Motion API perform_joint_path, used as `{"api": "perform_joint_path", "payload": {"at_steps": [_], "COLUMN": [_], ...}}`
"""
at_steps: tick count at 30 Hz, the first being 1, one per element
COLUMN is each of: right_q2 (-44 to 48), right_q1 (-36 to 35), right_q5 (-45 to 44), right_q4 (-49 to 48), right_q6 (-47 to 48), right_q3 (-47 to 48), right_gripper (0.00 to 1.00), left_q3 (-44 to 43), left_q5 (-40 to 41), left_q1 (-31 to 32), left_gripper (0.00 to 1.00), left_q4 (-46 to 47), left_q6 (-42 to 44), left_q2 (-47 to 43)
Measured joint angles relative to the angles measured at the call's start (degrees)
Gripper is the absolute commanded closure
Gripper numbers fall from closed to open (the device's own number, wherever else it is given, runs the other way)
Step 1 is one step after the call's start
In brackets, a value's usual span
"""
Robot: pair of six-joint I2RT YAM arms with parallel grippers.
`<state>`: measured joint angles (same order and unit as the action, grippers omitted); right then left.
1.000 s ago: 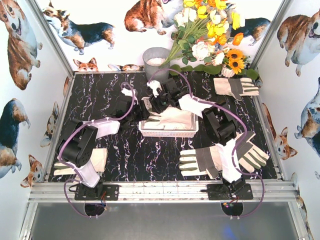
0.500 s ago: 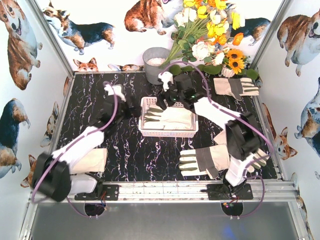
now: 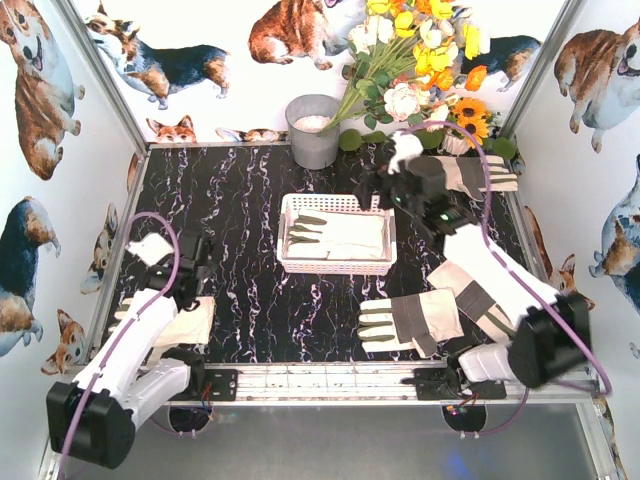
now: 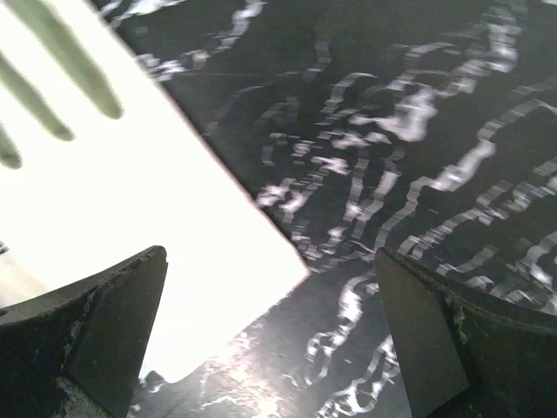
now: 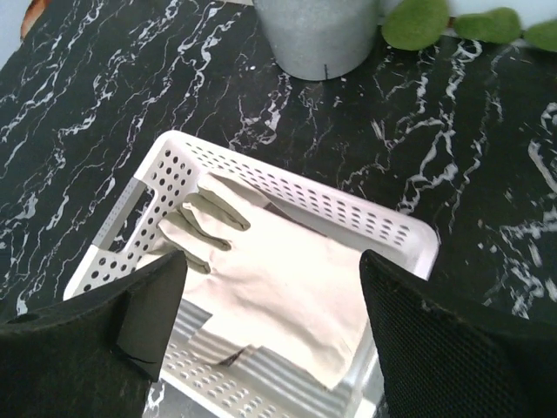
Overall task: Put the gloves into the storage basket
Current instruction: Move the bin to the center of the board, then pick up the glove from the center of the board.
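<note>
Left tool [image 4: 270, 261] and right tool [image 5: 274, 261] both hang spread wide, gripping nothing

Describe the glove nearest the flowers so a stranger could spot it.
Find the flowers in the far right corner. Just in front of them a glove lies on the black table. It alone lies beyond the white basket.

No text, label, brand, number or sign can be read anywhere.

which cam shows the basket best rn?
Right wrist: basket close up, slotted walls and the glove inside clear, near edge out of view. Top external shows it whole but small. Left wrist misses it.
</note>
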<state>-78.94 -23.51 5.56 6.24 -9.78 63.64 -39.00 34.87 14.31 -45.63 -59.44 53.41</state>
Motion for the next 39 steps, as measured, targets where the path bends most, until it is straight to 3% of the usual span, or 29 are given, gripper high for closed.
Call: {"api": "perform_joint_path", "payload": {"at_steps": [8, 15, 18, 23, 25, 28, 34, 36, 39], "right_q2": [12.5, 13.4, 13.3, 13.1, 12.9, 12.9, 12.2, 12.1, 12.1], "right_q1": [3.2, 3.5, 3.5, 3.5, 3.5, 3.5, 3.5, 3.5, 3.5], "right_q5": [-0.9, 1.3, 2.7, 5.2, 6.0, 6.6, 6.8, 6.8, 6.5], "right_q4": [3.6, 4.8, 5.8, 5.9, 6.0, 5.9, 6.1, 6.6, 7.1], "right_q6": [-4.5, -7.1, -8.2, -9.2, -9.6, -9.9, -10.2, -10.3, -10.3], "right_q3": [-6.1, -7.0, -7.2, -7.2, -7.2, -7.2, -7.2, -7.2, -7.3], "right_gripper": [0.15, 0.16, 0.16, 0.16, 0.16, 0.17, 0.17, 0.17, 0.17], "left_q3": [2.5, 3.0, 3.0, 1.8, 1.0, 0.6, 1.0, 1.1, 1.1], "left_q5": [0.7, -1.1, -1.8, -2.5, -2.5, -3.1, -5.7, -6.6, -7.3], "left_q1": [-9.5, -12.5, -13.5, -14.8, -14.9, -14.9, -14.9, -14.6, -13.6], "left_gripper": [0.00, 0.12, 0.22, 0.27, 0.36, 0.60, 0.94, 1.00, 1.00], "left_q4": [-4.3, 2.0, 4.9, 8.2, 9.7, 11.7, 15.9, 17.0, 17.6], "left_q6": [-4.9, -0.9, 1.7, 5.0, 6.0, 7.1, 9.0, 10.1, 12.0], "left_q2": [7.4, 16.5, 19.2, 24.3, 25.8, 26.9, 27.5, 27.6, 27.6]}}
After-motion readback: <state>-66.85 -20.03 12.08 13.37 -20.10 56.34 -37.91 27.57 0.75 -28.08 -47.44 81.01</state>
